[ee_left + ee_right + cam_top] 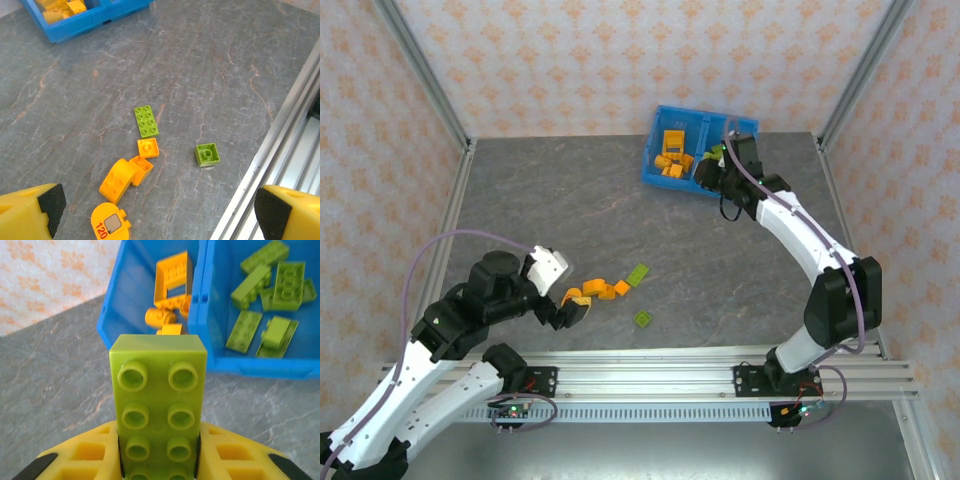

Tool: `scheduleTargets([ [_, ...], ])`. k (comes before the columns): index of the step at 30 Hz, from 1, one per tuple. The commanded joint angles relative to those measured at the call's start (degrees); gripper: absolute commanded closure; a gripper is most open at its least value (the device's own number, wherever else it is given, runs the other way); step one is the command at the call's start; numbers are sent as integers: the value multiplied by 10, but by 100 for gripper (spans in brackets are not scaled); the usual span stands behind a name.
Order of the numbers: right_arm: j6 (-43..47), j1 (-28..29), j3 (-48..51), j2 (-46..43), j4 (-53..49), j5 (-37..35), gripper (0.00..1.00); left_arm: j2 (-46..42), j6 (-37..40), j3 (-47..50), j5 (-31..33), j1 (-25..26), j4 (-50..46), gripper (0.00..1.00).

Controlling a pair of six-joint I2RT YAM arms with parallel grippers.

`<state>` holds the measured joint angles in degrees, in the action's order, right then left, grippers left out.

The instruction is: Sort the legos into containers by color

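My right gripper (pixel 159 460) is shut on a lime green studded brick (pixel 159 405), held upright just in front of the blue bin (pixel 200 295). The bin's left compartment holds orange legos (pixel 172 277) and its right one holds green legos (pixel 280 280). From above, that right gripper (pixel 720 178) hangs at the bin's (pixel 660 175) near right corner. My left gripper (pixel 157 212) is open above loose pieces: a green plate (pixel 146 121), a small green brick (pixel 207 154), two small orange bricks (pixel 148 148), a curved orange piece (pixel 118 181) and a round orange piece marked 120 (pixel 110 225).
An aluminium rail (pixel 650 375) runs along the table's near edge, close to the small green brick. Patterned walls with metal posts (pixel 430 80) enclose the grey table (pixel 560 200). Open tabletop lies between the loose pieces and the bin.
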<state>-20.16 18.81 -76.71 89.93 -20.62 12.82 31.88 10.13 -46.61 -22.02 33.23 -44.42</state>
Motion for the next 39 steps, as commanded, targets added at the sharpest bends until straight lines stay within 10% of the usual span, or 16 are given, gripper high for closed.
scheduleTargets([
  [1, -24, -15, -20, 13, -26, -29, 70, -9, -2, 9, 23, -7, 20, 0],
  [14, -4, -74, -295, 290, -115, -95, 69, -9, -2, 13, 23, -16, 24, 0],
  [22, -9, -82, -413, 364, -177, -104, 52, -9, 0, 14, 22, -22, 26, 0],
  [29, -6, -81, -339, 286, -162, -75, 50, -9, -3, 16, 17, -24, 29, 0],
  [39, -110, 10, 30, -12, -95, -44, 45, -16, -14, 19, 100, -27, 21, 0],
])
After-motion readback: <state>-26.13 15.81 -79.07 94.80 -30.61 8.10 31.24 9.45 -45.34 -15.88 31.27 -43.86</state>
